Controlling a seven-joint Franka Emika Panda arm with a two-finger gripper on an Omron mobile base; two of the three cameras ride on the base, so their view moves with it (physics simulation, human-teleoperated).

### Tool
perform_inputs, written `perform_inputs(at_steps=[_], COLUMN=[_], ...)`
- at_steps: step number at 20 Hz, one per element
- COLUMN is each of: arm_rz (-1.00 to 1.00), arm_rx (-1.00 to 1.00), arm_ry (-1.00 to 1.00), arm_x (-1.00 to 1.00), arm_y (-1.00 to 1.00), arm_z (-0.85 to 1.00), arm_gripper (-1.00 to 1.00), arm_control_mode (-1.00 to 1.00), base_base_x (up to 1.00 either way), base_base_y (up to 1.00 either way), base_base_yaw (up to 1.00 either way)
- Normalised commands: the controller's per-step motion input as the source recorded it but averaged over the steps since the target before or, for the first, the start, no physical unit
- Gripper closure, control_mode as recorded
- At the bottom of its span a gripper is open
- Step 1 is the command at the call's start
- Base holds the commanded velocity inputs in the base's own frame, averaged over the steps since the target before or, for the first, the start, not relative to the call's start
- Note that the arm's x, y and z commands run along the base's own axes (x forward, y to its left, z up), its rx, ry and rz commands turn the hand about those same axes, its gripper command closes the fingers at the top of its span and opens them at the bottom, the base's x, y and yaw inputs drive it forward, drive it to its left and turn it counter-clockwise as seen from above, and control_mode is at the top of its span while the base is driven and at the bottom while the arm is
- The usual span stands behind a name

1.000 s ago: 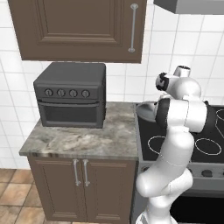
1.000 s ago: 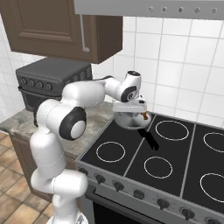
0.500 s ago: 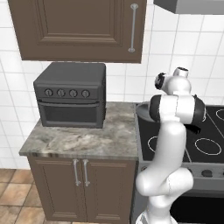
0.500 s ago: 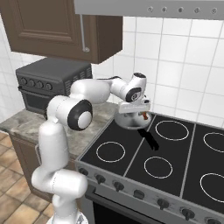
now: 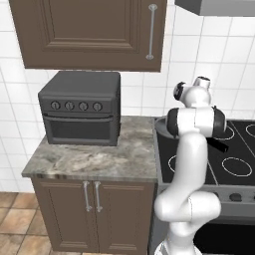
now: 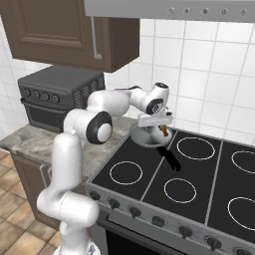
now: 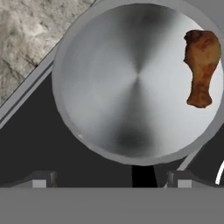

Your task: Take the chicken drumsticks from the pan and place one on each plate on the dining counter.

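Observation:
The round grey pan (image 7: 131,83) sits on the back left burner of the stove, also seen as the pan (image 6: 149,138) from the right base and the pan (image 5: 161,127) behind my arm. One golden-brown chicken drumstick (image 7: 200,65) lies inside it near the rim, its bone end pointing down the hand view; the drumstick (image 6: 164,130) shows as a small brown bit. My gripper (image 7: 111,180) hovers open just above the pan, holding nothing, and appears as the gripper (image 6: 156,125) over the pan's near side. The pan's dark handle (image 5: 219,145) points right. The plates and the dining counter are out of view.
A dark toaster oven (image 5: 79,107) stands on the short marble counter (image 5: 99,162) left of the black stove top (image 6: 189,184). A brown wall cabinet (image 5: 89,32) hangs above, and a range hood (image 6: 169,7) over the stove. White tiled wall behind.
My arm's elbow has swung up and toward the stove while the hand stayed over the pan, edging slightly right. The jaws remain open.

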Motion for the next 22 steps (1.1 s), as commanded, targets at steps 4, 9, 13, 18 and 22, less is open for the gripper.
perform_inputs(at_steps=[4, 9, 13, 18, 22], arm_rz=[0.00, -0.02, -0.05, -0.06, -0.05], arm_rx=[0.00, -0.03, -0.07, -0.07, -0.02], arm_ry=[0.00, 0.00, 0.00, 0.00, 0.00], arm_x=[0.30, 0.21, 0.24, 0.18, 0.19], arm_y=[0.00, 0.00, -0.01, 0.00, -0.03], arm_z=[-0.21, -0.23, -0.12, -0.07, -0.07], arm_gripper=[-1.00, -1.00, -1.00, -1.00, -1.00], arm_control_mode=[-1.00, -1.00, -1.00, -1.00, -1.00], base_base_x=[0.00, 0.00, 0.00, 0.00, 0.00], base_base_y=[0.00, 0.00, 0.00, 0.00, 0.00], base_base_yaw=[0.00, 0.00, 0.00, 0.00, 0.00])
